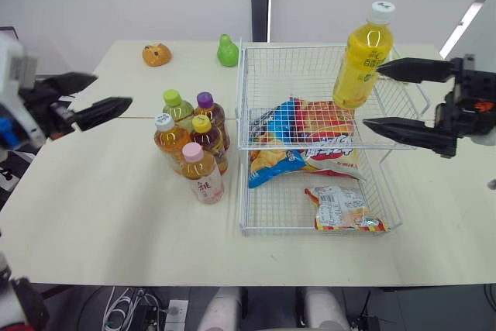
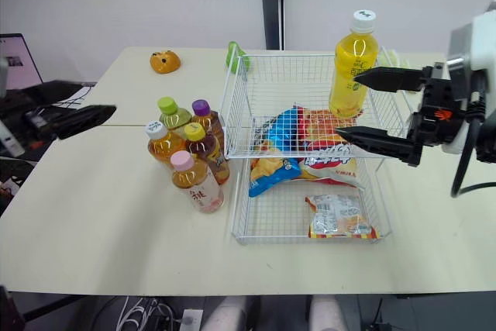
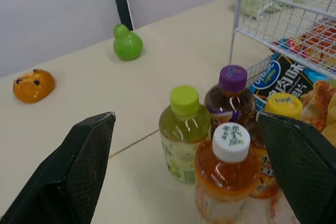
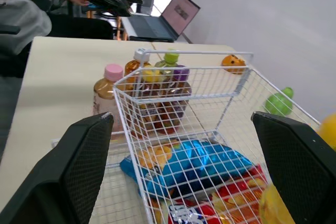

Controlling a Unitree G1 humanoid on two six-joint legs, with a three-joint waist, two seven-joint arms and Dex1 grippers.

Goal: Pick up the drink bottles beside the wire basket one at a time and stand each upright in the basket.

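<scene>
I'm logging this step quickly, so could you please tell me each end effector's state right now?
Left end effector: open, holding nothing.
Right end effector: open, holding nothing, beside the yellow drink bottle in the wire basket.

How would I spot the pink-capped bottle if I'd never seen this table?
Find the white wire basket; five small bottles cluster beside it on the robot's left. The pink-capped bottle stands frontmost, nearest the robot, alone in having a pink cap and pale label.

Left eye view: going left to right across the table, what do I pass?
Left tool, orange toy, cluster of five bottles, green pear toy, wire basket left wall, yellow bottle.
</scene>
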